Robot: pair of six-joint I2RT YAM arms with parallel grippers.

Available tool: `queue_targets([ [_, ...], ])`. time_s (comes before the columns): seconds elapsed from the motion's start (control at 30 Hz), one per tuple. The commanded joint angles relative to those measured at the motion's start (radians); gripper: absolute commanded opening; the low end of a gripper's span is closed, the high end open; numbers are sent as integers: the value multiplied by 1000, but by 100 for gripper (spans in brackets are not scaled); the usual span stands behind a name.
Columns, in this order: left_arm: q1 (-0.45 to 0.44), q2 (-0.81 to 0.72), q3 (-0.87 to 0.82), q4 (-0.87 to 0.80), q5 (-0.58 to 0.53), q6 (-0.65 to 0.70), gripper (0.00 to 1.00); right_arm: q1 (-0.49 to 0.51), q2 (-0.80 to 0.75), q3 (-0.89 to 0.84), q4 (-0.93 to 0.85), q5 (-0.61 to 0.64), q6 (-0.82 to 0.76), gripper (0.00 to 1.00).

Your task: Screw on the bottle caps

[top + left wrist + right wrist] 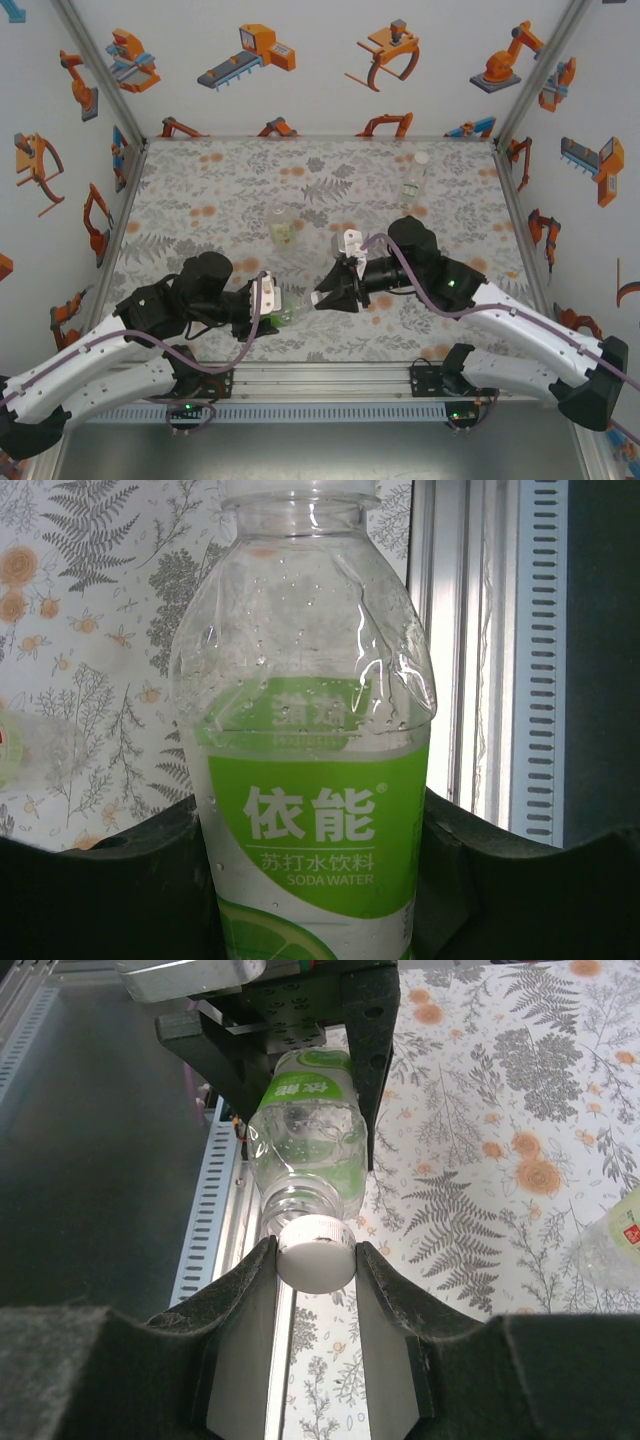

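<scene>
White cap (315, 1255) tight in right gripper (322, 297), bottle (310, 780) tight in left gripper (272, 305) (arms head-on)

The middle bottle (283, 228) and the far-right bottle (413, 180) interrupt an otherwise open mat (190, 190).

Arms: the left arm (90, 365) and right arm (540, 335) are clad in white link shells, with black joint housings behind each gripper. A lilac cable (410, 275) is routed along each arm to the wrist. A white bracket (268, 293) is mounted just behind the left gripper (283, 312); likewise for the right gripper (320, 298). The right gripper's fingers (235, 1295) are matte black with black inner faces. Green lights (185, 408) are noted at the bases.
</scene>
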Motion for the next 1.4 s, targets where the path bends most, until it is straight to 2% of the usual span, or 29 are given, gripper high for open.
queue_targets([
  [0.0, -6, 0, 5, -2, 29, 16, 0, 7, 5, 44, 6, -42, -18, 0],
  [0.33, -6, -3, 5, -2, 18, 10, 0, 8, 32, 69, -30, -74, -15, 0],
  [1.37, -6, -16, -2, 31, -17, -16, 0, 43, 49, 84, -47, -5, -27, 0],
])
